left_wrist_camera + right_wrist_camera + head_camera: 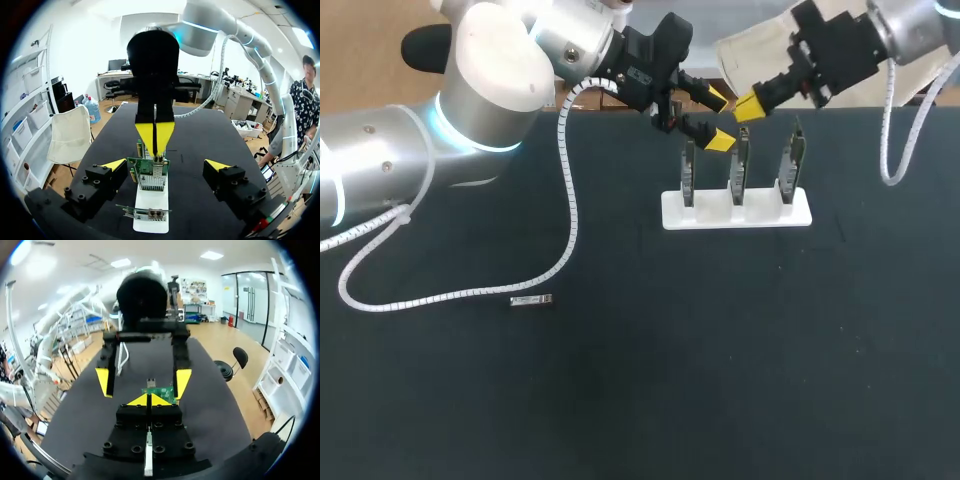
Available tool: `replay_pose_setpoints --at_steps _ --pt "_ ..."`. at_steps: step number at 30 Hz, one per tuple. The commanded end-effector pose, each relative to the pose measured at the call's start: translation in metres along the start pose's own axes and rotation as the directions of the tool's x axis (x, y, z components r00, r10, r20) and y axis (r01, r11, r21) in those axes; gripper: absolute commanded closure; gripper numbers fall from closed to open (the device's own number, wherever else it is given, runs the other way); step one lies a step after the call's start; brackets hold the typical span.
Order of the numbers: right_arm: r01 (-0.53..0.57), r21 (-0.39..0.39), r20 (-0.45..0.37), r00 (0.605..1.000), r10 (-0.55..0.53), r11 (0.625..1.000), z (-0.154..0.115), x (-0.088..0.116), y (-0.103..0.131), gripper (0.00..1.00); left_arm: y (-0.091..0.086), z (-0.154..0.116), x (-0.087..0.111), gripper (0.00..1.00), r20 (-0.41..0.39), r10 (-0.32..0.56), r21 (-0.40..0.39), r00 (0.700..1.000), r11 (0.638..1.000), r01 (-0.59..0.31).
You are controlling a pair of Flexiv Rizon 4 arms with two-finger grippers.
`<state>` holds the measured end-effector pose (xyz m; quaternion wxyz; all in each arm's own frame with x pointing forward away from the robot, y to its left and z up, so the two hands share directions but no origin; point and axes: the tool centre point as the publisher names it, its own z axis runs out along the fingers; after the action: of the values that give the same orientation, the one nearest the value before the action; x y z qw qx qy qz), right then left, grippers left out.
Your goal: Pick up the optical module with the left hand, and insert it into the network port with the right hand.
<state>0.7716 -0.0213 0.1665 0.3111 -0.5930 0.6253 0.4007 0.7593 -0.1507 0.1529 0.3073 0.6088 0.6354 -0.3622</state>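
The optical module (pixel 532 300), a small dark and silver bar, lies on the black table far to the left of both grippers. Three upright network boards (pixel 740 168) stand in a white holder (pixel 736 212). My left gripper (pixel 718 118) hangs open above the left and middle boards. In the left wrist view it (pixel 165 165) straddles a green board (pixel 150 174). My right gripper (pixel 750 107) is shut, tips together, just above the middle board and facing the left gripper. In its own view the right gripper (pixel 148 400) holds nothing I can see, with a green board (pixel 161 390) just ahead.
A white coiled cable (pixel 568 215) trails from my left arm down across the table's left part, passing close to the module. The black table (pixel 740 370) stretches wide in front of the holder.
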Motion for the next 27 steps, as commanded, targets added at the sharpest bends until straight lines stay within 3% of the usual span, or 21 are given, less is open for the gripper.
replay_pose_setpoints --at_steps 1,13,27 --pt "0.002 -0.027 0.047 0.999 -0.001 1.0 -0.026 -0.002 -0.005 1.0 -0.001 0.0 0.0 0.0 0.0 0.001 -0.004 1.0 1.0 -0.001" --pt "0.026 -0.01 0.042 0.999 -0.025 1.0 -0.072 0.005 0.006 1.0 -0.001 0.0 0.0 0.0 0.0 0.001 -0.004 1.0 1.0 -0.001" --pt "-0.017 -0.011 -0.038 0.999 0.017 1.0 -0.096 0.053 0.017 1.0 -0.001 0.0 0.0 0.0 0.0 0.001 -0.004 1.0 1.0 -0.001"
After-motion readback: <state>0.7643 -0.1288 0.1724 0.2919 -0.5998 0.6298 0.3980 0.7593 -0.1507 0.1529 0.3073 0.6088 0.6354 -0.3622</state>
